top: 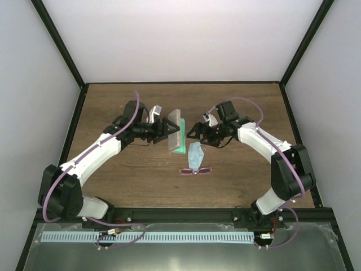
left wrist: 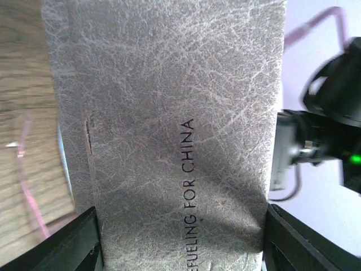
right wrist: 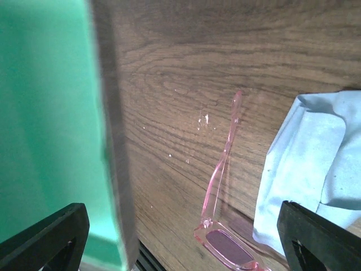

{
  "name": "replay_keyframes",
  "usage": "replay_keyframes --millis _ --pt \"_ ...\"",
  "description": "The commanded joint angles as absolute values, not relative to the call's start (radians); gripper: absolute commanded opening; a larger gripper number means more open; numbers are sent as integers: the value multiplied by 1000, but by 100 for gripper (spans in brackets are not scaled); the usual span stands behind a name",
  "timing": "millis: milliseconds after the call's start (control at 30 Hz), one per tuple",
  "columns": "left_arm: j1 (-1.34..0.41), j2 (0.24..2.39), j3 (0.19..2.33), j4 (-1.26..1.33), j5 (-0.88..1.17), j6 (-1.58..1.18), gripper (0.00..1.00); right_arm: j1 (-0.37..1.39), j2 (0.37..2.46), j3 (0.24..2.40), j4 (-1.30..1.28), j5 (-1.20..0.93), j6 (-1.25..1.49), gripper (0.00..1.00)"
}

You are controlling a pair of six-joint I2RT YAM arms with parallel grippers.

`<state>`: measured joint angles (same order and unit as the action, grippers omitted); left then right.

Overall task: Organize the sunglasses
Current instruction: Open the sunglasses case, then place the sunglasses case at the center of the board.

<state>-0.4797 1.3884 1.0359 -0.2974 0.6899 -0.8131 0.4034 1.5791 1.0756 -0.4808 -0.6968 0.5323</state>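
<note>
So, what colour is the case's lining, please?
Green; the case lining shows best in the right wrist view.

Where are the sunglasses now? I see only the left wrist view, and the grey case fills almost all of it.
Observer: The sunglasses lie on the table, on the near side of the case, not inside it.
Operator: Does something cover them?
Observer: A light blue cloth lies on their far side and reaches their middle.
Operator: What does the right gripper do?
Observer: The right gripper is open and empty, facing the case's green lining.
</note>
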Motion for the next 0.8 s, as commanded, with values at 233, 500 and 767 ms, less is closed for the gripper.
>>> replay_keyframes --millis 233,500,767 --pt "-339 1442 879 -320 714 -590 47 404 1542 1104 -532 -650 508 94" --pt "-327 1529 826 -302 711 -512 47 404 1547 1100 -546 -633 498 94" --pt "-316 1614 827 -321 735 -459 47 404 1534 1069 -540 -629 499 94"
